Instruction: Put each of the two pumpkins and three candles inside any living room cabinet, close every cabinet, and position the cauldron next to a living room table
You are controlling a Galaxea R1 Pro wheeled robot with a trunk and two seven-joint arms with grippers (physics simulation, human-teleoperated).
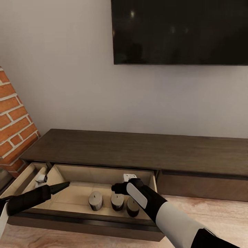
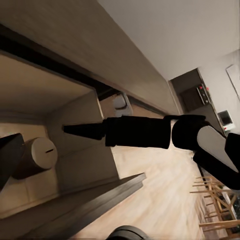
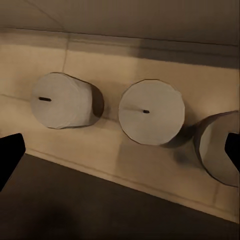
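Cabinet: the long dark TV console [image 1: 137,148] stands against the wall beneath a wall-mounted TV [image 1: 179,31], with a brick fireplace [image 1: 13,120] at its left end; its left drawer [image 1: 86,220] is pulled out, showing a pale beige lining.
Candles: three stubby cream candles stand upright in a row near the drawer's front wall, left [image 1: 95,200], middle [image 1: 117,202] and right [image 1: 133,206], close together but apart from one another.
Right gripper [image 1: 119,188]: hangs just above the middle and right candles; in the right wrist view its dark fingertips [image 3: 10,155] sit at opposite edges of the picture, so the jaws are spread wide and hold nothing.
Left gripper [image 1: 60,187]: reaches over the left part of the drawer, its fingers spread wide, open and empty.
Handling: the candles look light, rigid and smooth-sided, prone to toppling or rolling if nudged; best gripped across the round side at mid-height.
Progress: all three candles appear stowed; pumpkins, cauldron and closing the drawer remain, as far as I can judge.
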